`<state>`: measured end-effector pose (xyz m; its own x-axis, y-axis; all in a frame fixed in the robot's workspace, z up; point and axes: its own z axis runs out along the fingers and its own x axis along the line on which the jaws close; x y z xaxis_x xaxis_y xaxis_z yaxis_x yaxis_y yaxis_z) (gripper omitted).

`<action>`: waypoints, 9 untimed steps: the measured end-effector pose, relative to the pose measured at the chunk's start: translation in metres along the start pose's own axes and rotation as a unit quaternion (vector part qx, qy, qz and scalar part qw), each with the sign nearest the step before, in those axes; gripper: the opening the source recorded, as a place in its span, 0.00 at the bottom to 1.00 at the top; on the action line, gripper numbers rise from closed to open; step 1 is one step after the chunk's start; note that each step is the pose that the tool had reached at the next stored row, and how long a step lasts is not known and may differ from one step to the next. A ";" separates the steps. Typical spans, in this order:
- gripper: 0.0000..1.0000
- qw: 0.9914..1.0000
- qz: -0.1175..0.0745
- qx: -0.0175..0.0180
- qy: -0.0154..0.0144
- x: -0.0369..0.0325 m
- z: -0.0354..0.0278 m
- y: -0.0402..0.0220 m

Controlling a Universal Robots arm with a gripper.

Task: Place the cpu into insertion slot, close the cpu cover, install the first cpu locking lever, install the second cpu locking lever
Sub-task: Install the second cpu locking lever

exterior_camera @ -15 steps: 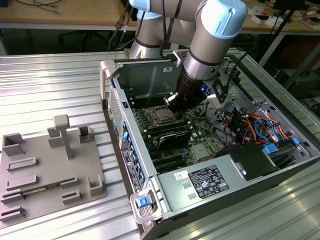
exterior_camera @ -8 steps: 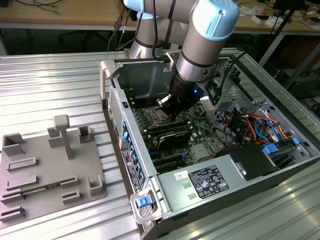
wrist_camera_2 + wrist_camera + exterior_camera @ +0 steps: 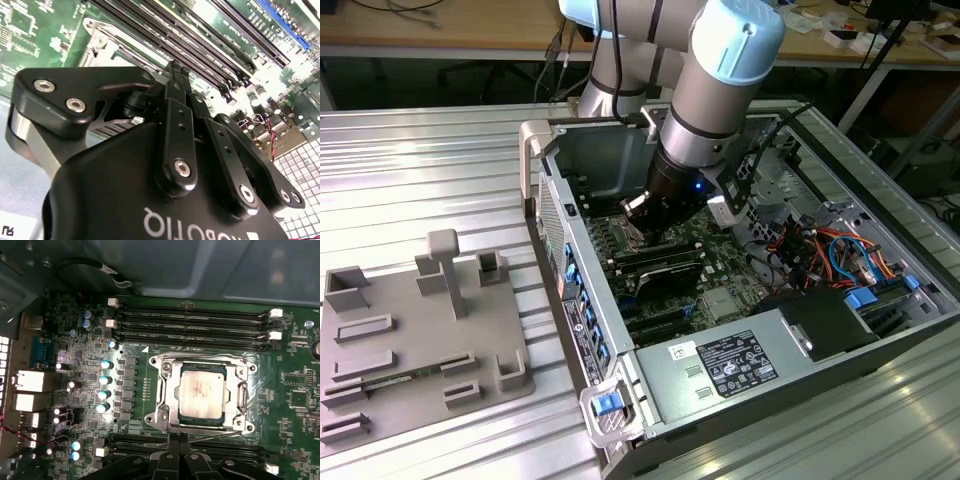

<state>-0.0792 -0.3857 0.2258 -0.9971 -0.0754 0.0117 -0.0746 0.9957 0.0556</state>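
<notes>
The cpu [image 3: 202, 392], a silvery square chip, lies flat in the insertion slot [image 3: 158, 416] on the green motherboard. The cpu cover [image 3: 168, 387], a thin silver frame, lies down around the chip. A thin wire locking lever [image 3: 215, 436] runs along the socket edge nearest my fingers. My gripper [image 3: 177, 439] is shut, its black tips pressed together at that edge, right beside the lever, with nothing visibly held. In the second wrist view the gripper [image 3: 175, 70] narrows to a closed point above the board. In the exterior view the gripper [image 3: 645, 228] reaches down inside the open computer case.
Long black memory slots [image 3: 190, 322] flank the socket on two sides. Capacitors [image 3: 105, 380] stand in a row beside it. The case walls [image 3: 545, 190] hem the arm in, and coloured cables [image 3: 825, 250] lie at the exterior view's right. A grey fixture plate [image 3: 420, 340] rests outside the case.
</notes>
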 end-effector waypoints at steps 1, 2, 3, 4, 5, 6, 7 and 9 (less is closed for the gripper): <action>0.11 1.000 0.000 0.000 0.000 0.0036 0.0011 0.0003; 0.11 1.000 0.000 0.000 0.000 0.0060 0.0020 0.0006; 0.11 1.000 0.000 0.000 0.000 0.0082 0.0031 0.0008; 0.11 1.000 0.000 0.000 0.000 0.0098 0.0043 0.0010; 0.11 1.000 0.000 0.000 0.000 0.0111 0.0060 0.0012; 0.11 1.000 0.000 0.000 0.000 0.0117 0.0073 0.0013; 0.11 1.000 0.000 0.000 0.000 0.0124 0.0090 0.0014; 0.11 1.000 0.000 0.000 0.000 0.0138 0.0117 0.0015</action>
<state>-0.0933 -0.3846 0.2143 -0.9971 -0.0753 0.0124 -0.0745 0.9957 0.0556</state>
